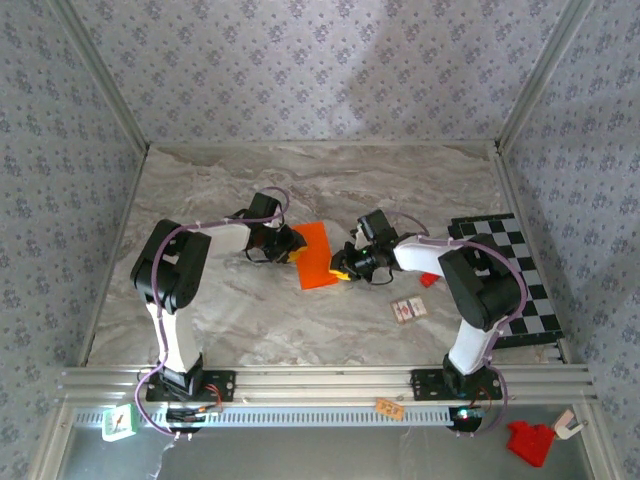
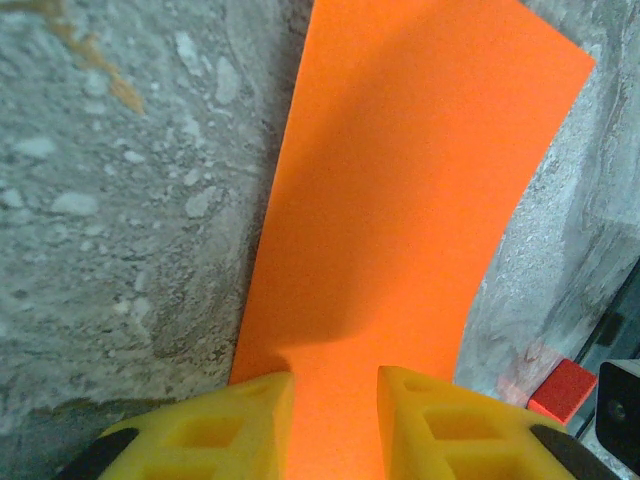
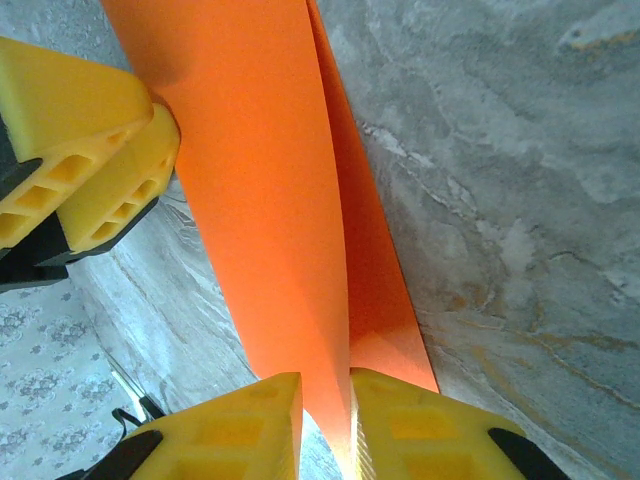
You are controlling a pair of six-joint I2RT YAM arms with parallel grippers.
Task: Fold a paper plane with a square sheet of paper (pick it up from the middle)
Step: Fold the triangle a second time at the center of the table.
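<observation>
- My left pincer (image 2: 335, 395) and right pincer (image 3: 326, 390) are both at the orange sheet (image 2: 400, 180)
- It runs lengthwise away from my right pincer, my left on its side edge

Soft, even light fell from above in the overhead view, leaving only faint, blurred shadows on the table (image 1: 300, 320) and a paler patch on the back wall (image 1: 330, 70). That picture looked washed out and slightly grainy, and its side walls leaned outward toward the top. In the left wrist view the sheet of paper (image 2: 400, 200) glowed a saturated orange. A broad soft shadow crossed its lower part and a dark band lay on the stone along its left edge. The left gripper (image 2: 335, 385) at the bottom was out of focus. The right wrist view was bright. The right gripper (image 3: 325, 385) was blurred close to the lens, while the marbled surface stayed fairly sharp.
</observation>
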